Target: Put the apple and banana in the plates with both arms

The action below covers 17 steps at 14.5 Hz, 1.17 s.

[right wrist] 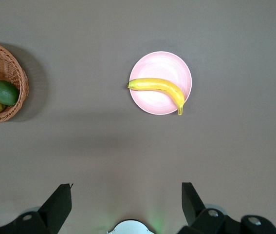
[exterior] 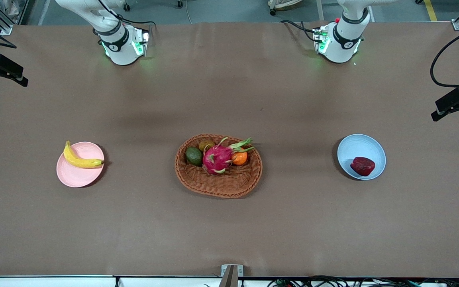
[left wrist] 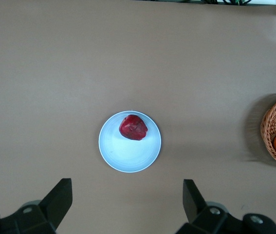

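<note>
The basket [exterior: 218, 167] is taken as the landmark; it sits in the middle of the brown desk [exterior: 229, 223]. A dragon fruit [exterior: 218, 158], an orange [exterior: 239, 158], an avocado [exterior: 194, 155] and a small brownish fruit [exterior: 206, 145] are held in it.

The pink plate [exterior: 76, 173] is set well apart from the basket, toward the right arm's end of the desk. The banana [exterior: 79, 158] is laid across this plate, on the part farther from the front camera, with its dark tip [exterior: 102, 162] reaching the rim on the basket's side.

The blue plate [exterior: 357, 149] is set well apart from the basket, toward the left arm's end of the desk. The apple [exterior: 362, 166] is rested inside it, on the part nearer to the front camera.

The left gripper [left wrist: 128, 200] is held high over the desk above the blue plate, as seen in the left wrist view. Its fingers [left wrist: 60, 197] are spread wide and nothing is gripped.

The right gripper [right wrist: 127, 202] is held high over the desk above the pink plate, as seen in the right wrist view. Its fingers [right wrist: 60, 204] are likewise spread wide and nothing is gripped.

Both arms' bases [exterior: 124, 46] are seen at the desk's edge farthest from the front camera.
</note>
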Each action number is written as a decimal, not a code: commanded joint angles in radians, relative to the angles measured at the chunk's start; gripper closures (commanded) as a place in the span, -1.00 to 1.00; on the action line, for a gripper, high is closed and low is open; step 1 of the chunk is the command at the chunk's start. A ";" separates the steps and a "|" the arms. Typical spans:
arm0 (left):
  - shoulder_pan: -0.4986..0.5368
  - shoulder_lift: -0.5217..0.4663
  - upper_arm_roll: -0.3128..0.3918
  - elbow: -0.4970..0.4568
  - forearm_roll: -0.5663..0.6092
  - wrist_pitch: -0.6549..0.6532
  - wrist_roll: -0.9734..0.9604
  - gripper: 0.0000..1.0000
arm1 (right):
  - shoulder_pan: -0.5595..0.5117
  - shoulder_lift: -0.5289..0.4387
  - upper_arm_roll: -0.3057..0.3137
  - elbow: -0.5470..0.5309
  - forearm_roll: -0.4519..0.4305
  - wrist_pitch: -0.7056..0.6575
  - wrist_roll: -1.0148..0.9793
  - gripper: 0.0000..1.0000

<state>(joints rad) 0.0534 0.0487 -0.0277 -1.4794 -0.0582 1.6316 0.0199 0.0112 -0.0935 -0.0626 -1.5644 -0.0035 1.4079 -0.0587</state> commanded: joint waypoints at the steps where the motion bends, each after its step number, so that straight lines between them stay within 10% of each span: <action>1: 0.000 -0.006 -0.006 0.011 0.017 -0.019 -0.003 -1.00 | -0.010 -0.026 0.007 -0.025 -0.015 0.003 -0.012 -1.00; 17: 0.002 -0.006 -0.006 0.007 0.015 -0.019 -0.005 -1.00 | -0.014 -0.026 0.004 -0.025 -0.004 0.014 -0.010 -1.00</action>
<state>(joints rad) 0.0531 0.0487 -0.0283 -1.4794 -0.0582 1.6266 0.0195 0.0104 -0.0939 -0.0653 -1.5644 -0.0035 1.4114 -0.0592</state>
